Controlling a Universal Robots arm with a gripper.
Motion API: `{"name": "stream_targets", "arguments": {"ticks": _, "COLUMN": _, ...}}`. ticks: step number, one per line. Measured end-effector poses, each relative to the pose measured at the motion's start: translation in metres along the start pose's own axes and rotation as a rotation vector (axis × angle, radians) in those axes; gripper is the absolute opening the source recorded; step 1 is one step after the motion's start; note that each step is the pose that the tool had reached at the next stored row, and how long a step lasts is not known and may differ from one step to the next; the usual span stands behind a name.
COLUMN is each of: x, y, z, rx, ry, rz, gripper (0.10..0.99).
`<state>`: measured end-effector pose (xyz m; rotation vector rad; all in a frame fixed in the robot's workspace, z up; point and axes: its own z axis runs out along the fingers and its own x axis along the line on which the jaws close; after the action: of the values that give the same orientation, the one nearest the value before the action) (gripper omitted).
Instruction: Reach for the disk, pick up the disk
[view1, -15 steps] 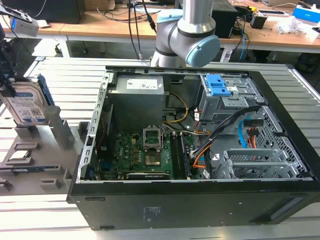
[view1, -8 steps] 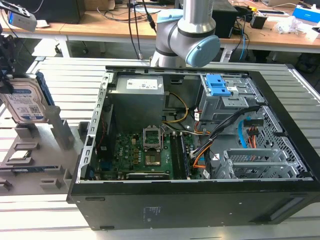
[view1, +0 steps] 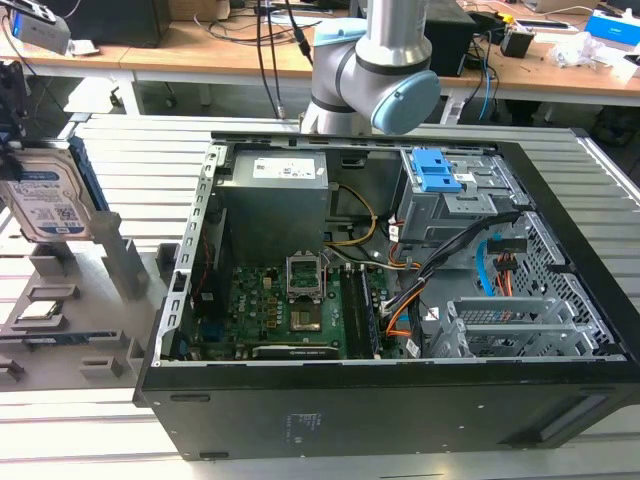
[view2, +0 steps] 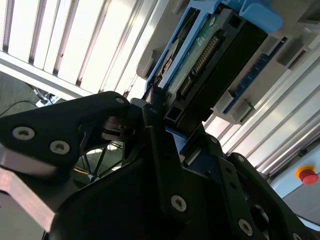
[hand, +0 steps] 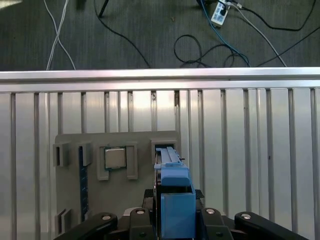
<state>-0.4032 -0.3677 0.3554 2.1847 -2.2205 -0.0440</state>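
Observation:
The disk (view1: 50, 205) is a silver hard drive with a white-and-blue label and a blue frame. It stands upright at the exterior view's far left, over the grey fixture plate (view1: 105, 330). My gripper (view1: 12, 150) comes down onto its top edge. In the first wrist view the disk's blue frame (hand: 173, 197) sits tightly between the black fingers (hand: 142, 217), just above a slot in the plate. In the second wrist view the disk's circuit-board side (view2: 210, 55) runs away from my gripper (view2: 167, 117), and one finger (view2: 155, 130) presses its edge. The gripper is shut on the disk.
A small square processor chip (hand: 115, 157) and a blue memory stick (hand: 82, 185) rest in the fixture plate's holders. A large open computer case (view1: 400, 410) stands to the exterior view's right of the plate. The slatted aluminium table (hand: 250, 150) ends at a rail, with cables on the floor beyond.

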Motion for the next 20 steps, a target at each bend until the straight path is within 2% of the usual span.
{"name": "stream_targets", "arguments": {"ticks": 20, "x": 0.0000, "y": 0.0009, "z": -0.0233, "rx": 0.000, "ry": 0.0000, "rz": 0.000, "gripper": 0.369}}
